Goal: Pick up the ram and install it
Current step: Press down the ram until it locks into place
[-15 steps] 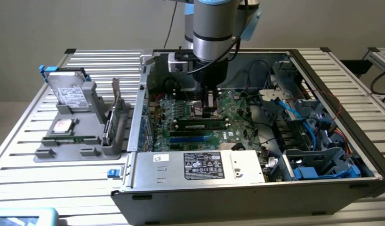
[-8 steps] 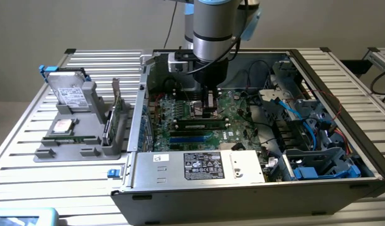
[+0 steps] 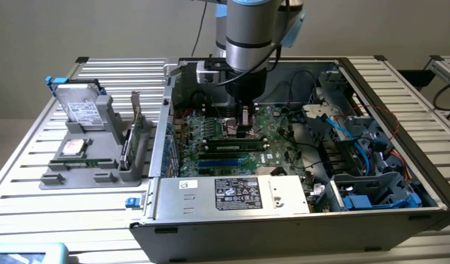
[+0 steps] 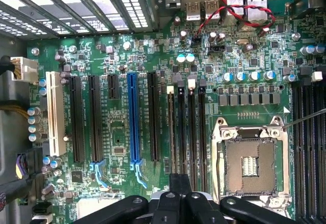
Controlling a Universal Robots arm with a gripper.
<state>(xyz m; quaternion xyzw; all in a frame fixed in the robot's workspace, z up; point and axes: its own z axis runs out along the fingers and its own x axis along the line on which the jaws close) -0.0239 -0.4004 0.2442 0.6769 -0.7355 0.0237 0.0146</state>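
On a slatted metal worktop (image 3: 34, 165), the hand (image 3: 245, 129), closed, presses the ram (image 3: 236, 146) into its motherboard (image 4: 122, 147) slot; seating needs firm, even pressure.

Silver arm (image 3: 243, 38) (blue collar, black cable)

We are seeing the arm (image 3: 248, 33) running off the exterior view's top edge. In the wrist view, the gripper (image 4: 179, 203) is being cut by the picture's edge, and no ram stick is sitting between its closed fingers. The power supply's label (image 3: 238, 193) is printing too small to read.
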